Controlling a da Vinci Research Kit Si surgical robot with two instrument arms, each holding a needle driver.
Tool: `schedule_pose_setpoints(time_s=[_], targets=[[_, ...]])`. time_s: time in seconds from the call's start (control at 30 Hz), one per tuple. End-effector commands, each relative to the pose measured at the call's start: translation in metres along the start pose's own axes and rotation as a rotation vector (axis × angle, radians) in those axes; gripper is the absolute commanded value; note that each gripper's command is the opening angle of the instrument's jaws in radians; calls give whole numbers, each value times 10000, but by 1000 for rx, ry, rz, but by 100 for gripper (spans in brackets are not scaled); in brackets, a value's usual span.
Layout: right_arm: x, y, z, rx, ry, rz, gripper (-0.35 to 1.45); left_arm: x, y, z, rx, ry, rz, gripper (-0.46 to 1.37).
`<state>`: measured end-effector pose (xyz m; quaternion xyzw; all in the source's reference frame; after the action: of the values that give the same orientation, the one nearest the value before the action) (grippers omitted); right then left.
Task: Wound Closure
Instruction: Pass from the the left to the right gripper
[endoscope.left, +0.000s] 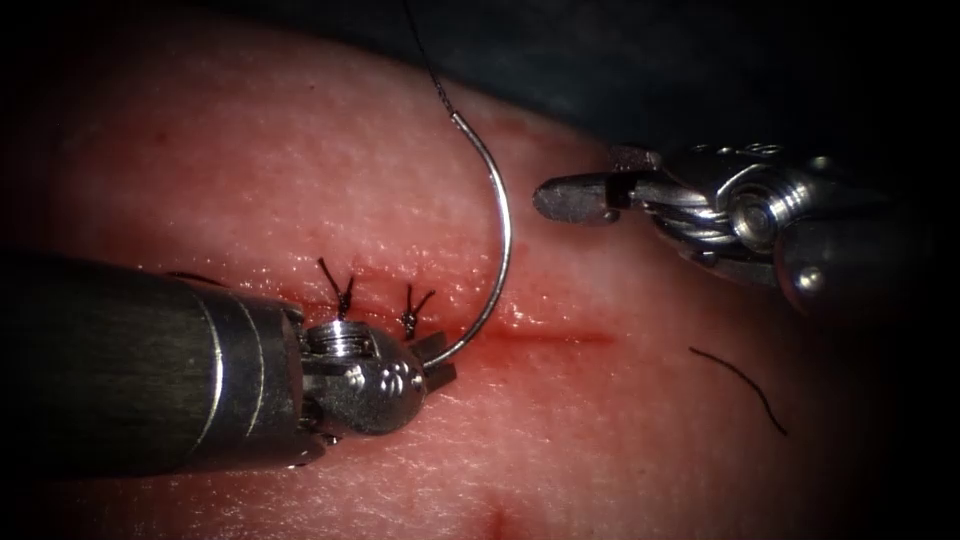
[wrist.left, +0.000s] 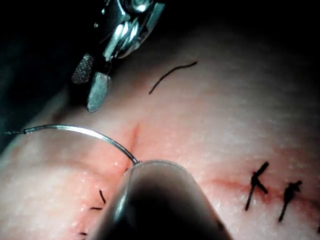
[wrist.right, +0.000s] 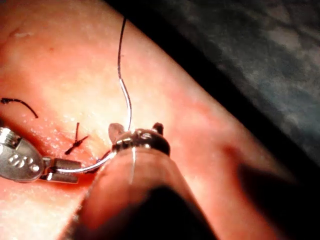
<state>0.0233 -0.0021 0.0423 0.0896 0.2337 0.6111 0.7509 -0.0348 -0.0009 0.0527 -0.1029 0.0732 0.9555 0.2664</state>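
The left tool (endoscope.left: 440, 362) comes in from the left and is shut on the curved needle (endoscope.left: 505, 240) near its pointed end, right at the cut (endoscope.left: 560, 336). The needle arcs up free above the tissue (endoscope.left: 250, 170); its tip is hidden by the jaws. The black thread (endoscope.left: 428, 60) leaves the needle's blunt end and runs upward. The right tool (endoscope.left: 578, 195) hovers right of the needle with its jaws apart and nothing in them. In the left wrist view the right tool (wrist.left: 91, 80) sits open above the needle (wrist.left: 90, 131). The right wrist view shows the needle (wrist.right: 129, 105) held by the left tool (wrist.right: 62, 170).
Two tied stitches (endoscope.left: 342, 290) (endoscope.left: 412, 310) with short cut ends sit on the left part of the cut. A loose piece of thread (endoscope.left: 740, 385) lies on the tissue at the lower right. Red fluid lines the cut. A dark cloth (endoscope.left: 700, 60) lies beyond the tissue's far edge.
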Motion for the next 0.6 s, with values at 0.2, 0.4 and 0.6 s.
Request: schedule_pose_setpoints(time_s=[0.2,0.4,0.6], targets=[[-5,-12,7,-8,9,-62,86,2,6,-12,2,-4,31,-35],[0,-13,15,-7,16,-87,85,4,7,-14,1,-8,62,-35],[1,-12,18,0,16,-87,76,6,6,-18,1,-8,127,-35]])
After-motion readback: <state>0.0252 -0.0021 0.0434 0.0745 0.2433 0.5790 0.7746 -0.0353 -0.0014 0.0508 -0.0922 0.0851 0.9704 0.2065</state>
